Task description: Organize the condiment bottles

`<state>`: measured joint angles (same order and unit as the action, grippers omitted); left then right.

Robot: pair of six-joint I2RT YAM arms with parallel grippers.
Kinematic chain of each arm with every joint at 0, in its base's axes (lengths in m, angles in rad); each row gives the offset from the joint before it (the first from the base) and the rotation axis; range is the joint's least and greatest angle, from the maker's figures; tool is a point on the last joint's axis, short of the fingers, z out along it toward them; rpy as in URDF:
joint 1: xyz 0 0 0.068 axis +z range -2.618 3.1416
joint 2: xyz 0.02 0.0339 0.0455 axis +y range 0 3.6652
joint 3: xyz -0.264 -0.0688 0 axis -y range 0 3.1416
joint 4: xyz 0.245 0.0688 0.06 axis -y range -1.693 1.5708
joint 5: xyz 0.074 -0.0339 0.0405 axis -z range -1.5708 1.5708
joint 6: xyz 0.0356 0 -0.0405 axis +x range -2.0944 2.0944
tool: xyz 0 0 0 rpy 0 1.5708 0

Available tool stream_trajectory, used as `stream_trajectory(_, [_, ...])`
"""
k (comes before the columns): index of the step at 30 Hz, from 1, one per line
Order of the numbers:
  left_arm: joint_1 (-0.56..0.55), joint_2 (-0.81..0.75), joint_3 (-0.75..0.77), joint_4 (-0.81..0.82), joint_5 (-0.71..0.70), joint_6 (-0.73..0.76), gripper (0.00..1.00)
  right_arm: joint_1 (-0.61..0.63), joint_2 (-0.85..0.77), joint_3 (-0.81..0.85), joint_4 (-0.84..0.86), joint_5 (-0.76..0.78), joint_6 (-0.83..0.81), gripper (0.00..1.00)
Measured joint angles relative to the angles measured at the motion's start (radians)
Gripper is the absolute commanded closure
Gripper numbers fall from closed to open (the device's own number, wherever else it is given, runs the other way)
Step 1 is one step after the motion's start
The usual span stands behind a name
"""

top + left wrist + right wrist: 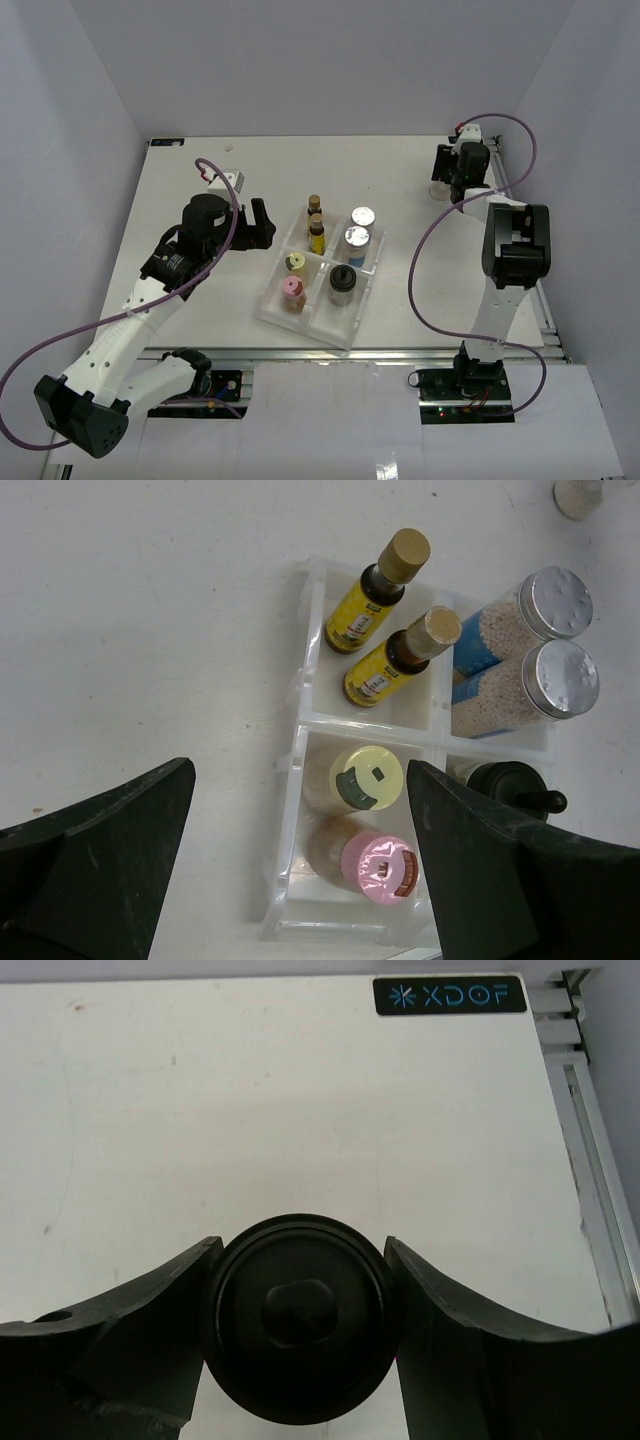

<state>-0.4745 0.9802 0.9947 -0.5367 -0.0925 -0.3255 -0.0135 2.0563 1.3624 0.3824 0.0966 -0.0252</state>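
Observation:
A clear divided tray point(268, 312) holds two slim amber yellow-labelled bottles point(316, 222), two silver-lidded blue-labelled jars point(360, 228), a yellow-capped jar point(295, 262), a pink-capped jar point(292, 290) and a black-capped jar point(343, 282). My left gripper point(262, 228) is open and empty, above the tray's left edge. In the left wrist view the gripper point(300, 770) flanks the yellow cap point(365, 777) and pink cap point(378, 868), well above them. My right gripper point(447, 172) at the far right back is shut on another black-capped jar point(300, 1325), held above the table.
The tray's near right compartment holds only the black-capped jar point(510, 785). A metal rail point(590, 1140) runs along the table's right edge beside the right gripper. A small white object point(231, 147) lies at the back edge. White walls enclose the table.

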Motion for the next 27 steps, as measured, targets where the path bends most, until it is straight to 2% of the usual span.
stream_trajectory(6, [0.001,-0.014,0.0,0.001,-0.005,-0.01,0.02,0.001,-0.27,-0.37,0.086,-0.033,0.038,0.92])
stream_trajectory(10, [0.001,-0.013,0.0,0.002,-0.005,-0.016,0.02,0.003,-0.438,-0.501,0.02,-0.056,0.068,0.92])
stream_trajectory(17, [0.001,-0.005,0.0,-0.001,-0.004,-0.03,0.02,0.081,-0.764,-0.502,-0.147,-0.067,0.058,0.92])
stream_trajectory(22, [0.001,-0.004,0.0,0.0,0.008,-0.058,0.02,0.223,-0.941,-0.435,-0.299,-0.092,0.01,0.92])
stream_trajectory(27, [0.001,-0.002,0.0,-0.001,0.021,-0.08,0.02,0.394,-1.054,-0.415,-0.462,-0.123,-0.005,0.92])
